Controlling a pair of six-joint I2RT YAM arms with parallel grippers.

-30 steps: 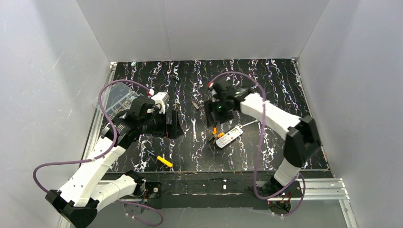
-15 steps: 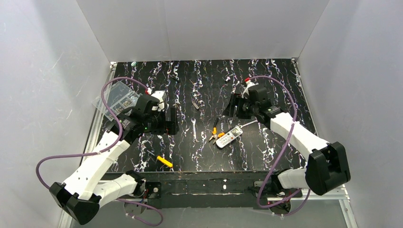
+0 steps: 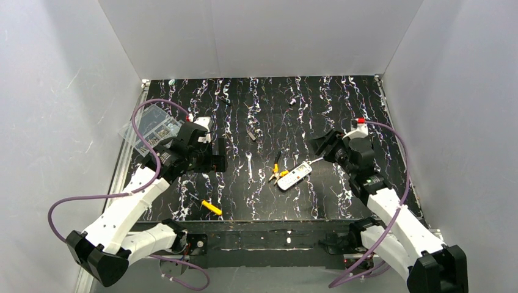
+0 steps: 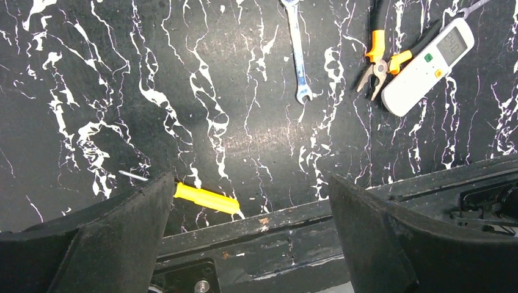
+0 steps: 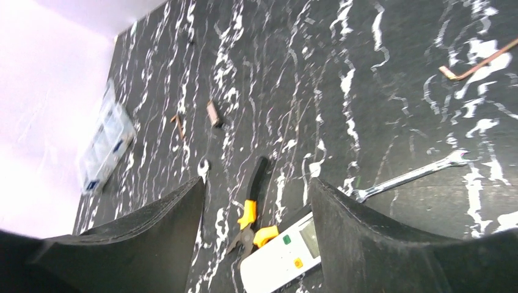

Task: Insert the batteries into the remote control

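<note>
The white remote control (image 3: 294, 176) lies face up on the black marbled mat, display toward the far right. It also shows in the left wrist view (image 4: 427, 66) and the right wrist view (image 5: 281, 256). My left gripper (image 3: 218, 155) is open and empty, well left of the remote; in its own view (image 4: 250, 232) the jaws stand wide apart over the mat's near edge. My right gripper (image 3: 322, 145) is open and empty, just right of the remote, which shows between its jaws (image 5: 256, 238). I cannot make out the green batteries for certain.
Orange-gripped pliers (image 3: 276, 171) touch the remote's left side. One wrench (image 3: 250, 165) lies left of them, another (image 5: 409, 176) right of the remote. A yellow-handled screwdriver (image 3: 211, 207) lies near the front edge. A clear parts box (image 3: 149, 125) sits at the left edge. A small metal bit (image 3: 251, 135) lies mid-mat.
My right arm has swung from above the pliers and remote out to the right and nearer, its gripper still open. My left gripper has drawn slightly left. The remote has not moved.
</note>
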